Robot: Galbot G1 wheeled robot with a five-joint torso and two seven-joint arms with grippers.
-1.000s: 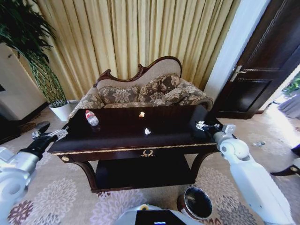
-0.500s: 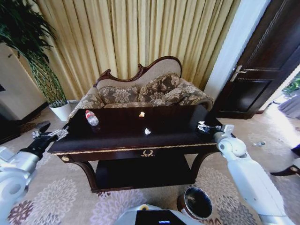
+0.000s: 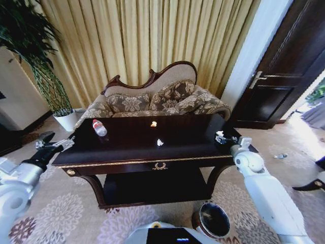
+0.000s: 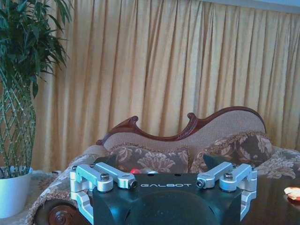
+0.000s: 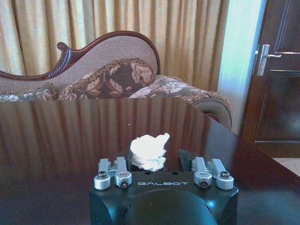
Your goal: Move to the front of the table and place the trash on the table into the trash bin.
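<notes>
Right gripper (image 3: 221, 137): closing, over surface (image 3: 127, 147), right end; white scrap (image 5: 149, 151) between fingers in wrist view.
Left gripper (image 3: 57, 145): open, off left end.
Yellow scrap (image 3: 153, 123): surface centre, rear.
Bin (image 3: 213, 220): floor, front-right of surface.

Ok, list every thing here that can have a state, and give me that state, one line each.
white scrap: lying loose on the table, not held
yellow scrap: lying loose, farther back
water bottle: lying on its side
trash bin: upright on the floor, top open
right hand: closing on the white scrap, over the table's right end
left hand: open, empty, off the left end
door: open
curtains: drawn shut
</notes>
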